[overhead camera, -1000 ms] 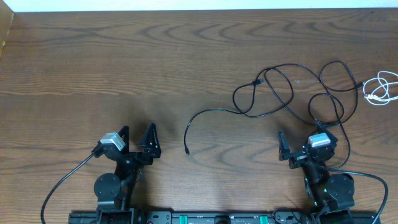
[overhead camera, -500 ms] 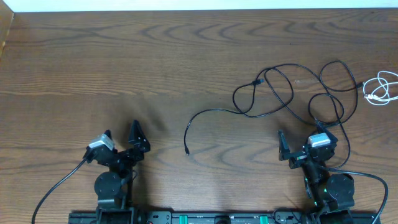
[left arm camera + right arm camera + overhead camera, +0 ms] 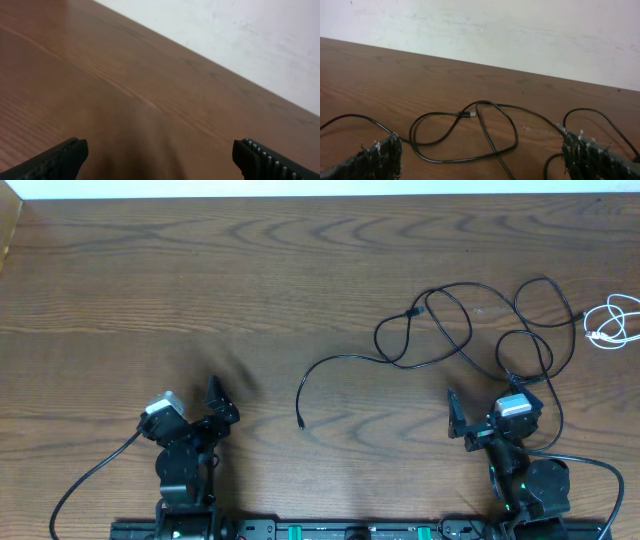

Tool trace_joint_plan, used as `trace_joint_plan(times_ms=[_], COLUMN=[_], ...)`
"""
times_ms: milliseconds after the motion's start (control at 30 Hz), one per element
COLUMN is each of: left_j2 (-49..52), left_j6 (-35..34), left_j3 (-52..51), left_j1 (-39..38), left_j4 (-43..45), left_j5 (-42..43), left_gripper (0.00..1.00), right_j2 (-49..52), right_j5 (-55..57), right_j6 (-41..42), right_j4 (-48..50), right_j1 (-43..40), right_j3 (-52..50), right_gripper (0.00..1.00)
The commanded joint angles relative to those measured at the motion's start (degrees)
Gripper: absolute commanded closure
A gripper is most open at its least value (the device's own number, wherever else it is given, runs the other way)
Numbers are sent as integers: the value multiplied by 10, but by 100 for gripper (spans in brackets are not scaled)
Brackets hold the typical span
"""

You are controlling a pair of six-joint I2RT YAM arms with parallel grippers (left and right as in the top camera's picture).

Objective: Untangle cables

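Both sets of fingers are spread wide and empty, the left gripper well away, the right gripper just in front of the black cable's loops. Pinching two crossed strands together could tighten the tangle, or nudge the white cable off the table's right edge.

Table: brown wood, bold grain, smooth, low satin sheen recorded.
Black cable: thin smooth sheath, plastic-looking, faint gloss; small metallic plug tip noted.
White cable: smooth sheath; finish too small to be judged.
Right gripper pads: black, rough, matt.
Left gripper pads: black, ribbed, matt.
Wall: white, matt, scuffed.
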Motion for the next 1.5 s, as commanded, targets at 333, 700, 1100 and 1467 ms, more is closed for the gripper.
trace_joint_plan(times_ms=[333,700,1100,1467], left_j2=[59,71,-16,-95], left_j6=[9,9,9,9], left_j3=[-10,-10,-10,-10], left_j1=[0,-14,-14,-14], left_j4=[-23,-23,-23,-21], left_j5=[-27,-27,-27,-27], left_gripper=[2,2,2,2], right_j2=[-4,-4,-4,-4], right_j5=[6,6,7,6], right_j6=[-7,-7,-7,-7], right_j4=[-3,-3,-3,-3], right_j1=[1,1,1,1], right_j3=[-1,-1,-1,-1], right_gripper=[1,1,1,1])
